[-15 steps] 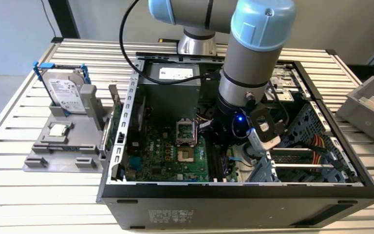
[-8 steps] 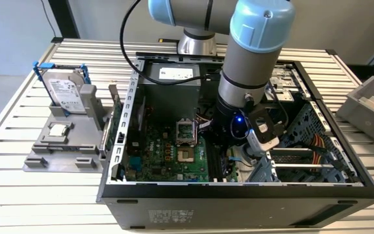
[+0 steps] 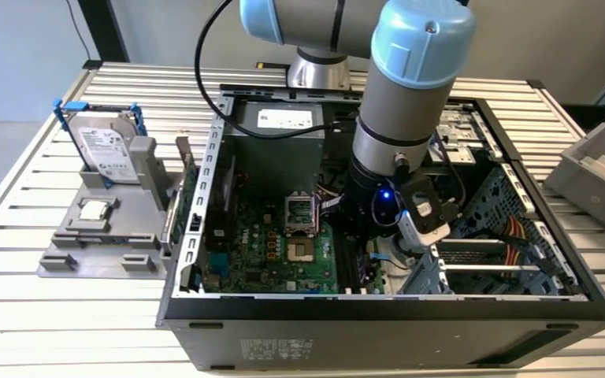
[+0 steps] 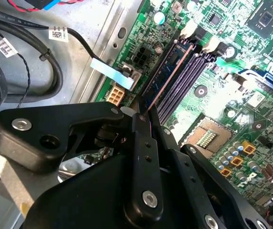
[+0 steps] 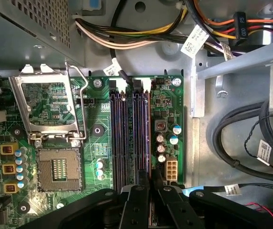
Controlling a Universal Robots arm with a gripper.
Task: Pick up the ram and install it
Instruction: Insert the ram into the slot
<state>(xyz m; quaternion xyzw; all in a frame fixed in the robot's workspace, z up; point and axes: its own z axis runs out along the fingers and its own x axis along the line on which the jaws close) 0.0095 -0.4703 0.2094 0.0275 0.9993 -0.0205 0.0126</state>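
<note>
The ram (image 4: 168, 69) is a thin dark bluish board seen edge-on, and my gripper (image 4: 143, 118) is shut on its near end. It stands upright along the outermost of the memory slots (image 4: 189, 76), the one nearest the motherboard's edge. I cannot tell how deep it sits. In the first wrist view the ram (image 5: 149, 138) is a thin reddish line beside the dark memory slots (image 5: 126, 138), with my gripper (image 5: 149, 190) over its near end. In the exterior view the arm's wrist (image 3: 387, 197) reaches down inside the open computer case (image 3: 387, 303).
The open processor socket (image 5: 60, 167) lies beside the slots. Bundled cables (image 5: 141, 33) run past the slots' far end. Outside the case, a hard drive in a blue frame (image 3: 103, 142) stands on a grey holder. A green card (image 3: 189, 209) leans by the case wall. A grey bin (image 3: 597, 169) sits at the exterior view's right.
</note>
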